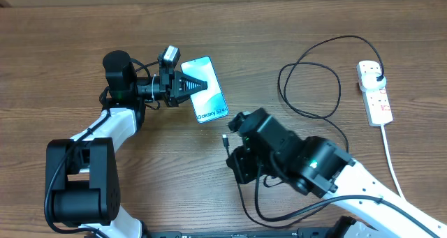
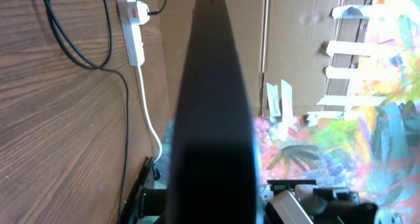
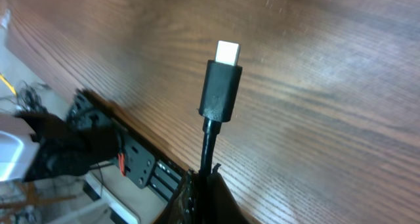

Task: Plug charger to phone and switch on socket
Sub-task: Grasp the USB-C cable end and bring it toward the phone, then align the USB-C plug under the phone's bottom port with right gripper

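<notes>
Two tight grips: left gripper (image 1: 186,84) on the phone (image 1: 209,98), its length running far-to-near, text end nearer; right gripper (image 3: 205,184) on the charger (image 3: 221,86), its tip toward the table's (image 1: 70,28) far edge.

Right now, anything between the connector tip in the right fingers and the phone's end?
Nothing visible. The black cable's silver connector tip, clamped in the right fingers, sits just off the near end of the slim blue-screened smartphone, only bare wooden table between. The left fingers grip the phone mid-body, away from that end.
</notes>
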`<state>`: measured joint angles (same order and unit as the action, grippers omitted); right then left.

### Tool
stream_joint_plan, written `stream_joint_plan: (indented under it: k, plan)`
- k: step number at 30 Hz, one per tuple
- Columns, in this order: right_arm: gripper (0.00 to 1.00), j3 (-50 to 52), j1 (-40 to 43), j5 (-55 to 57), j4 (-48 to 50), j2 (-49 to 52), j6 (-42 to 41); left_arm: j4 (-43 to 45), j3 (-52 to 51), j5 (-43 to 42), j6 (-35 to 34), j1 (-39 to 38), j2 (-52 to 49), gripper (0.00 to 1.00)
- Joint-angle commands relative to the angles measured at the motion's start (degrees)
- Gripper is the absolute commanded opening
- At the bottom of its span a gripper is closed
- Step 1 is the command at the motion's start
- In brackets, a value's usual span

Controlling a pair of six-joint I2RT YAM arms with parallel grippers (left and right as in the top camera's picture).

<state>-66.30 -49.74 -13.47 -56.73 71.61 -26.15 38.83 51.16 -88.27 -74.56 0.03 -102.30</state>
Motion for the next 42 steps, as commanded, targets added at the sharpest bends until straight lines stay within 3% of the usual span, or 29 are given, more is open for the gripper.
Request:
stream_joint_plan:
  k: [1,16,42]
  plan:
    - [0.04,0.4,-2.6,8.9,3.8,1.8,-3.1,0.5,0.9,-2.3,-1.7,-0.1,0.2,0.04]
    - [0.04,0.3,-2.6,9.4,10.6,5.0,-3.8,0.5,0.9,-2.3,-0.7,-0.1,0.2,0.04]
    - [0.04,0.3,-2.6,7.5,6.1,5.0,7.3,0.5,0.9,-2.3,3.6,-0.1,0.2,0.04]
